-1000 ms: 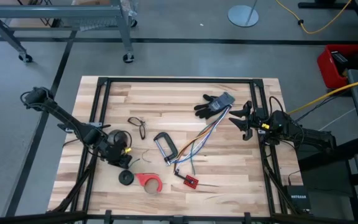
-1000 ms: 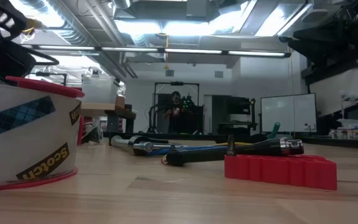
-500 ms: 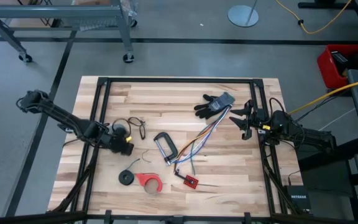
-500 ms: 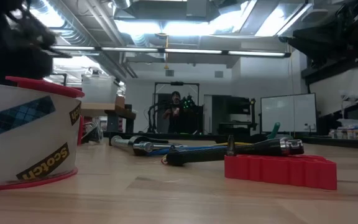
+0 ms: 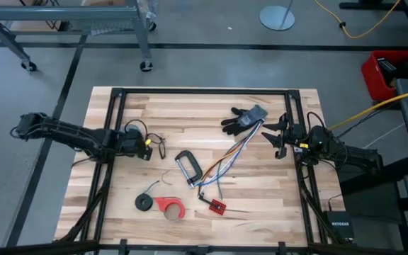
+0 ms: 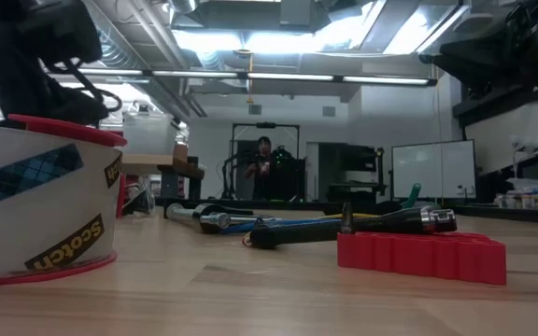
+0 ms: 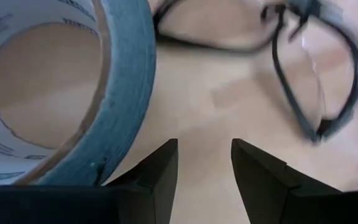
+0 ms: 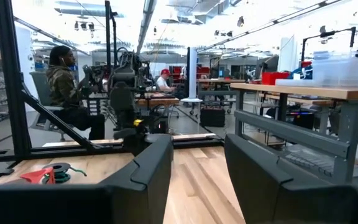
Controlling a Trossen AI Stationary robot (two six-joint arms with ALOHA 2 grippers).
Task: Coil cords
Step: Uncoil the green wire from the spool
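Tabletop (image 5: pixel 261 188) clutter: glasses (image 5: pixel 160 145), clamp (image 5: pixel 188 167), glove (image 5: pixel 245 118).

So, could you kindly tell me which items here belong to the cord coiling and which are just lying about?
Job: black coiled cord; left pincer, open, near it.

Lying about: glasses, C-clamp, glove, wire bundle, red board, red tape dispenser, tape roll.

Left tool (image 5: pixel 147 146) open, low over table, right tool (image 5: pixel 273 134) open, parked

Bright overhead strip lights; soft shadows; low-view foreground tape roll (image 6: pixel 40 201) sharp.
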